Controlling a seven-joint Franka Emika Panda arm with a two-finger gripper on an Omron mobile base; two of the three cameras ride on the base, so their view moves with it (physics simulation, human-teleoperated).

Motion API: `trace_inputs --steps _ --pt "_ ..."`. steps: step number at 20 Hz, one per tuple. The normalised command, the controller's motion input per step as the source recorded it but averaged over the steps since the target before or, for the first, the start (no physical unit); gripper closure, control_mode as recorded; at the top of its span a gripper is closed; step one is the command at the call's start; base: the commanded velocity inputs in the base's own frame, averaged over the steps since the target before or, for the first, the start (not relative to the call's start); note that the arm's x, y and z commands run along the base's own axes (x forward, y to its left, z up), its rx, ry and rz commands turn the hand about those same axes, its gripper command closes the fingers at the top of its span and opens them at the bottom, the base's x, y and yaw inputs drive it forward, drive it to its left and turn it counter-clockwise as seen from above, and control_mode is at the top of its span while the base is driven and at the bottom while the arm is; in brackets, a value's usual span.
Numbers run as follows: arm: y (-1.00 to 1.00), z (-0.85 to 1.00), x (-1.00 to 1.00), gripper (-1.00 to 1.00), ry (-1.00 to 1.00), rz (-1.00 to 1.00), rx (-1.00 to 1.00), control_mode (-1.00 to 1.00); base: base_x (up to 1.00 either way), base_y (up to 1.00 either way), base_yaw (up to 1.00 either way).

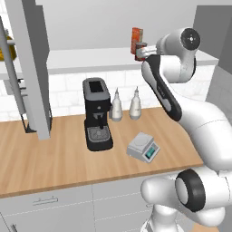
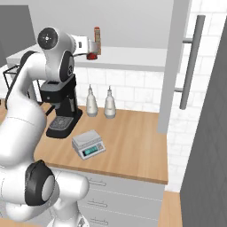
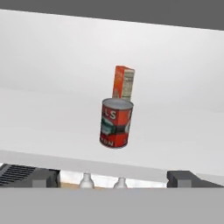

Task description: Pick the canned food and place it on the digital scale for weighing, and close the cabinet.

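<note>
Open cabinet (image 1: 31, 68): canned food (image 3: 116, 123) upright on its shelf before orange box (image 3: 124, 82). Hand (image 3: 112, 177) spread wide, empty, short of it.

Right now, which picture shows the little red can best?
The hand view: the can stands whole on the shelf, label facing us, with the orange box behind it. In the left base view the arm hides part of it; the right base view shows just a red sliver.
</note>
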Motion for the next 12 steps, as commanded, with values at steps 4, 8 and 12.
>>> trace_inputs --steps 4,8,12 --pt "0.00 0.00 0.42 -1.00 0.00 0.00 0.00 -1.00 0.00 0.00 0.00" --pt "0.00 0.00 0.40 -1.00 0.00 0.00 0.00 -1.00 0.00 0.00 0.00" --pt "0.00 -0.03 0.29 -1.00 0.00 0.00 0.00 -1.00 0.00 0.00 0.00"
